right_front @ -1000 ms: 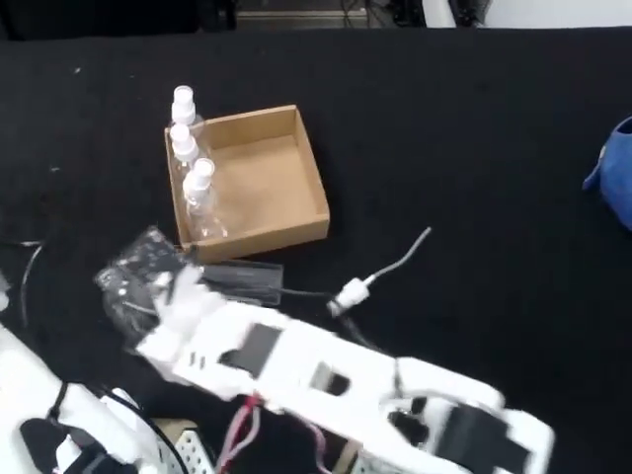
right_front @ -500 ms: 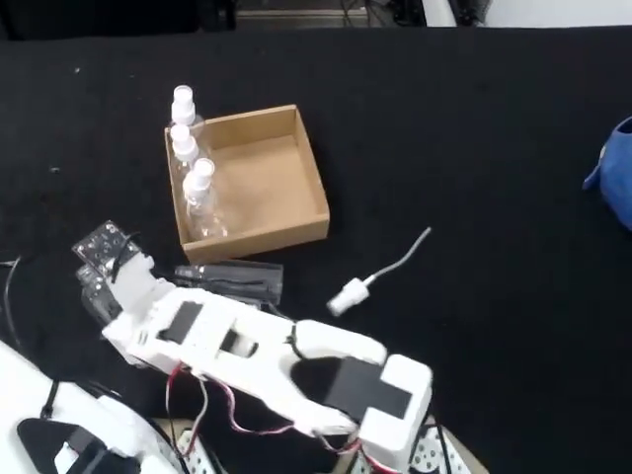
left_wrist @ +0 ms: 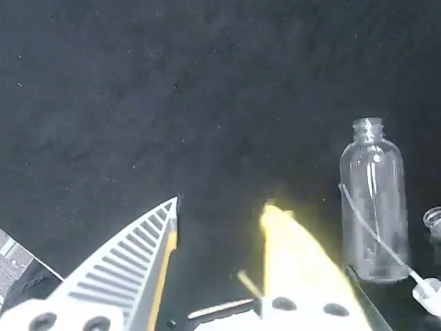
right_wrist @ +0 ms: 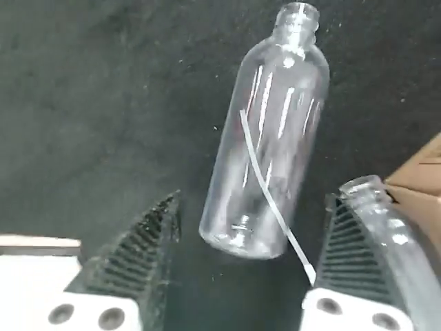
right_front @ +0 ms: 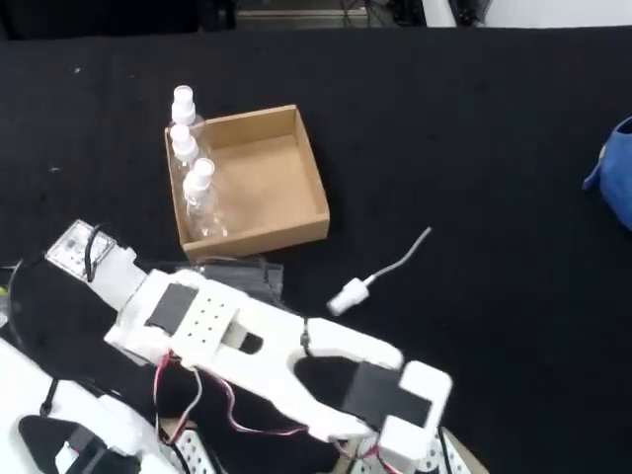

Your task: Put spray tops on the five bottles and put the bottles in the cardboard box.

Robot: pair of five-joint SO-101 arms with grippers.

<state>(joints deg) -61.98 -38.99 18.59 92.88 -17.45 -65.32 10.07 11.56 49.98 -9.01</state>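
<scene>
The cardboard box [right_front: 259,178] stands left of centre, with three capped bottles [right_front: 200,194] upright along its left wall. A loose spray top [right_front: 351,294] with its tube lies right of the box. A white arm [right_front: 247,341] stretches across the lower left and covers part of a lying clear bottle [right_front: 252,270]. My right gripper [right_wrist: 255,201] is open, with the base of an uncapped bottle [right_wrist: 275,131] between its fingers and a thin tube [right_wrist: 272,200] across it. A second uncapped bottle [right_wrist: 377,207] touches one finger. My left gripper [left_wrist: 220,204] is open over bare cloth, beside a lying bottle [left_wrist: 372,200].
Black cloth covers the table. A blue object [right_front: 617,183] sits at the right edge. The box's corner [right_wrist: 422,178] shows close to the right gripper. A spray top's white head [left_wrist: 426,293] and another bottle's mouth [left_wrist: 434,221] lie past the left gripper.
The white arm has shifted only a little at the lower left of the table and still covers part of the lying bottle. The box, capped bottles and loose spray top stayed put.
</scene>
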